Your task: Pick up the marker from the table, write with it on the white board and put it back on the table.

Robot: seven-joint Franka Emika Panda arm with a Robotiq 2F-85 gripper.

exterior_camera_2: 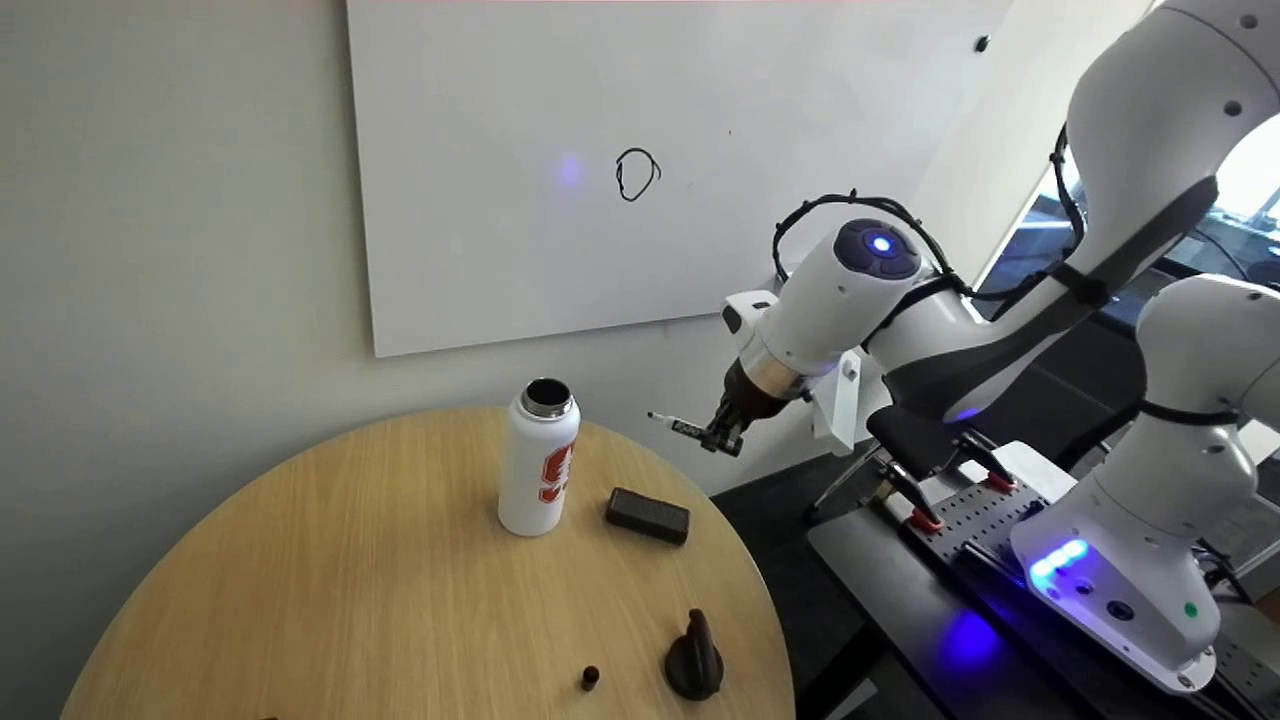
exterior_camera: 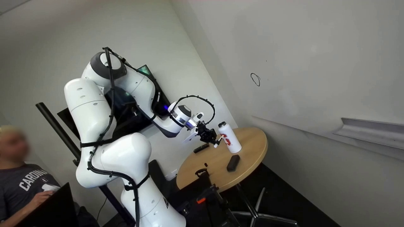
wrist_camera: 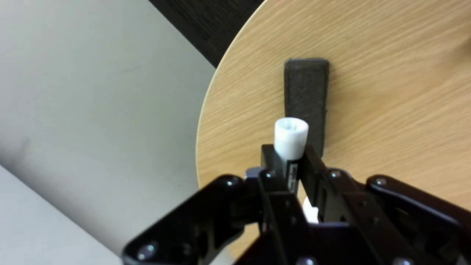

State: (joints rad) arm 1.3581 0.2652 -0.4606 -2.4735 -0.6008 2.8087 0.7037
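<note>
The marker [exterior_camera_2: 674,425], white with a black label and a dark tip, is gripped between the fingers of my gripper [wrist_camera: 289,156]. Its white rear end stands up past the fingertips in the wrist view, while its tip sticks out on the far side, best seen in an exterior view. My gripper [exterior_camera_2: 722,432] holds it raised above the round wooden table [exterior_camera_2: 350,580], apart from the top. Behind, on the wall, hangs the white board [exterior_camera_2: 480,230], with a hand-drawn black oval [exterior_camera_2: 636,175] and a few tiny specks. The marker is not touching the board.
A white bottle [exterior_camera_2: 535,470] with a red logo stands on the table near the marker. Also there are a dark block [wrist_camera: 307,88], a small black cap-like piece [exterior_camera_2: 590,678] and a round black object [exterior_camera_2: 693,660]. A grey ledge [exterior_camera: 372,132] runs below the board. A person [exterior_camera: 19,176] sits nearby.
</note>
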